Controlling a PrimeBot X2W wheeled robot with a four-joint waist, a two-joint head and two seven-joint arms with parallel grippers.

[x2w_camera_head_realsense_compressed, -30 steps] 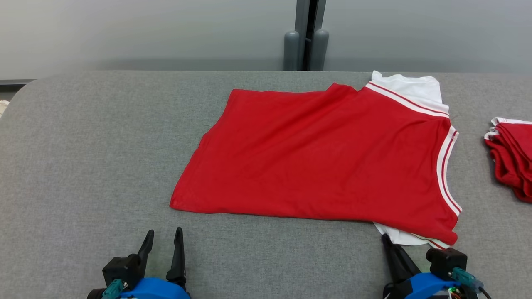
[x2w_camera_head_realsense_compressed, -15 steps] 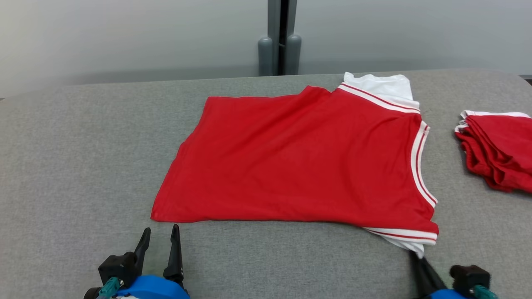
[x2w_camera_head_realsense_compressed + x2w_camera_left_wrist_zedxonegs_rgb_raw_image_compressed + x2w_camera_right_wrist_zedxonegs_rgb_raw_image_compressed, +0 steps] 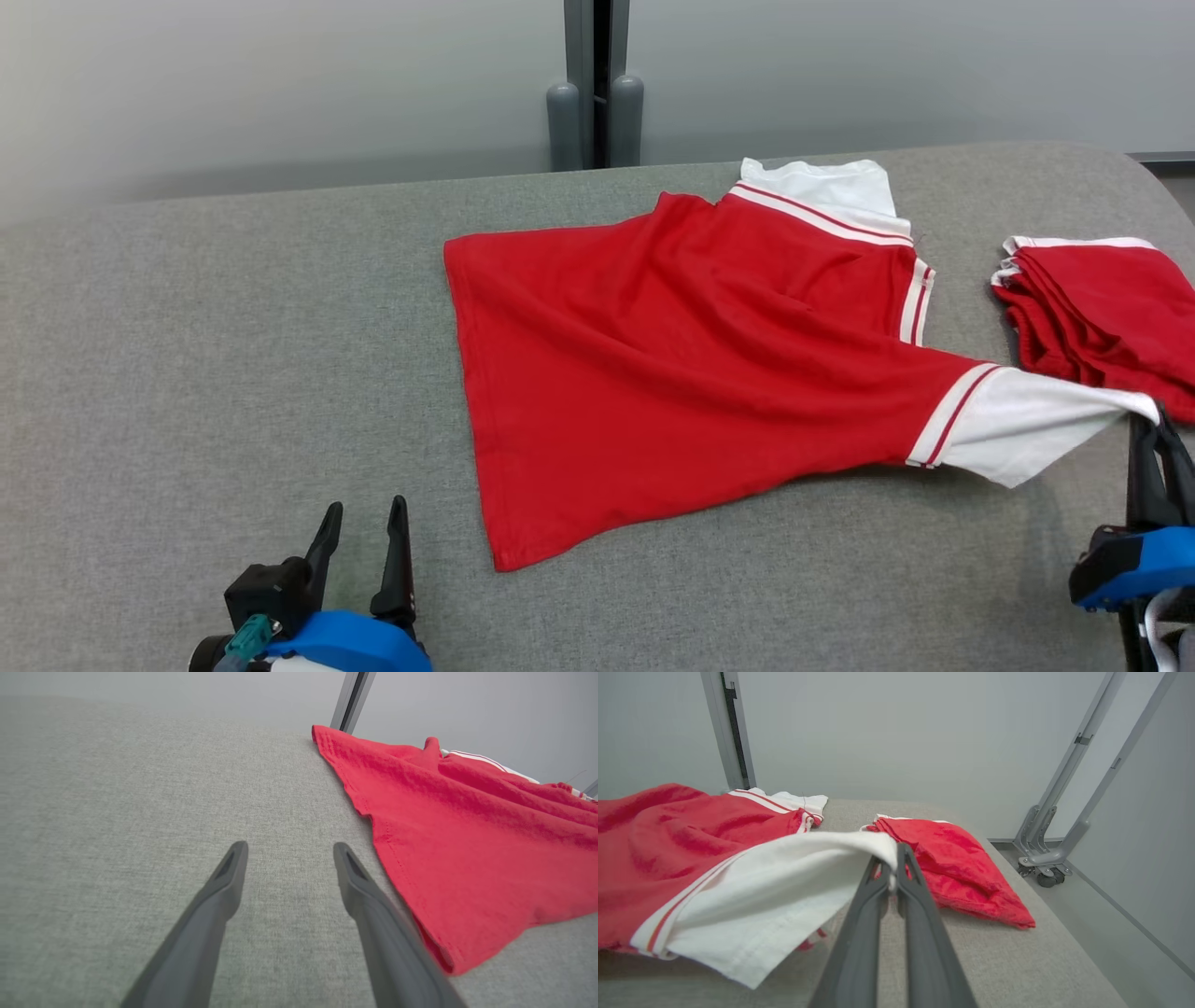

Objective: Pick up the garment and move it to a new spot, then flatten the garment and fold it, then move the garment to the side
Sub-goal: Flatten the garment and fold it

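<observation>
The garment [image 3: 691, 364] is a red shirt with white sleeves and striped trim, spread over the grey table [image 3: 187, 373]. My right gripper [image 3: 1155, 415] is shut on the tip of its near white sleeve [image 3: 1027, 420], which is lifted off the table and stretched to the right; the right wrist view shows the sleeve hem [image 3: 784, 882] pinched between the fingers [image 3: 859, 933]. My left gripper [image 3: 364, 527] stands open and empty at the lower left, just left of the garment's near corner [image 3: 448, 956].
A pile of folded red garments [image 3: 1111, 308] lies at the table's right end, right behind the held sleeve. A grey post [image 3: 593, 84] stands behind the table. Metal legs with a caster [image 3: 1045, 868] stand beyond the table's right end.
My right gripper has pulled the white sleeve up and to the right, dragging the garment so it turned and wrinkled. The head camera has shifted right. The left gripper has stayed put.
</observation>
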